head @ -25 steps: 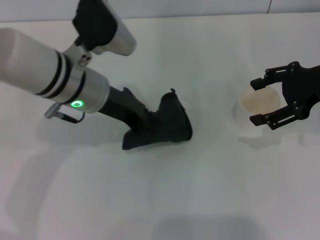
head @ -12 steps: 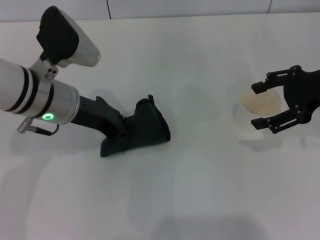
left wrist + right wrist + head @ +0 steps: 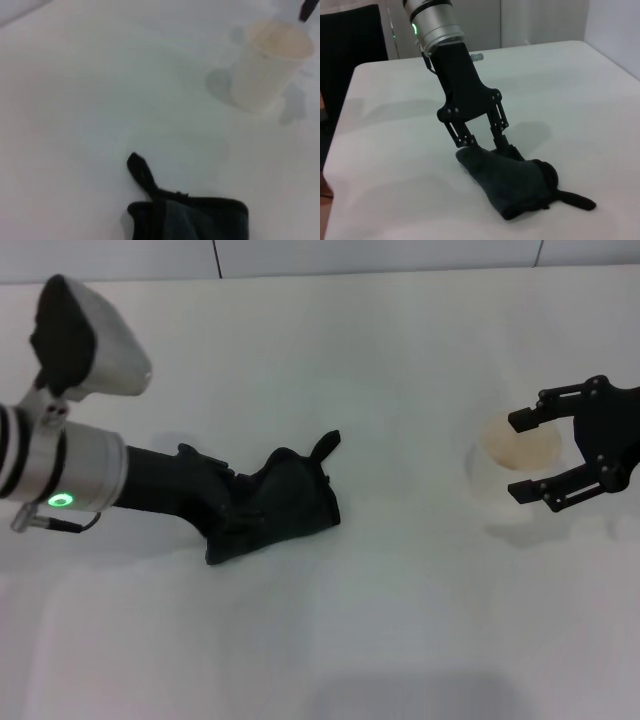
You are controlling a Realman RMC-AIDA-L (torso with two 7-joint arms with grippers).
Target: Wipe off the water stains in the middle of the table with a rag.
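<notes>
On the white worktop [image 3: 380,360], which is the largest thing in view, no orange stain shows in any picture; either the spill is already lifted or it lies hidden under the cloth, and I cannot tell which. The left arm reaches in low from the left side, and its left end effector [image 3: 228,520] has its fingers opening at the near edge of the rag [image 3: 285,505], letting it go on the surface left of centre. The right end effector [image 3: 530,455] hangs with its fingers spread wide on either side of a white cup [image 3: 515,465], not gripping it. The rag's pointed tail [image 3: 325,445] sticks out free on the far side.

To wipe well, I judge the left arm should hold steady downward pressure, drag the bunched cloth in overlapping passes across the middle, and stay well short of the cup.
</notes>
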